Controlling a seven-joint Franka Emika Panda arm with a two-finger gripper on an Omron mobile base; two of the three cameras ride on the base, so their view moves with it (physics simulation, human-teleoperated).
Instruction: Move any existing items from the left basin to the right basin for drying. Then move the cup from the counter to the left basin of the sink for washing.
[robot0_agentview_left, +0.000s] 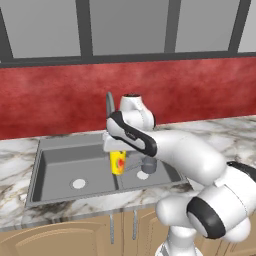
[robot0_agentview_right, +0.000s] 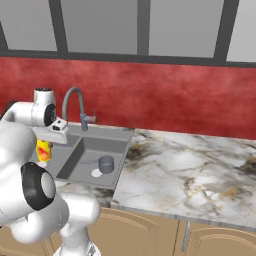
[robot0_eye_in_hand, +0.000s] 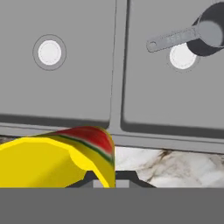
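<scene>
Second step in hand, judging by the layout: pot already down in the right basin, beside the white drain there, handle pointing toward the divider of the sink. Left basin bare apart from its own drain.

Cup off the surface, hanging in the air at the divider, over the front part of the sink. In the left base view, seen directly under the hand; in the right base view, the same yellow shape under the white wrist, to the left of the faucet. In the hand view, yellow rim with red mark close at the bottom, front edge of the sink and a strip of marble just behind it.

Hand apparently pinching the cup at the rim, since nothing else carries it; only the fingertips visible, on either side of the yellow wall, so the exact grip not possible to confirm.

Next move, as a judgement: shift away from the divider toward the left drain, then lower until the cup stands on the basin floor, only then spread the fingers. Release at the present place risky: cup over the divider and the front rim, easy to tip or roll into the wrong basin.
</scene>
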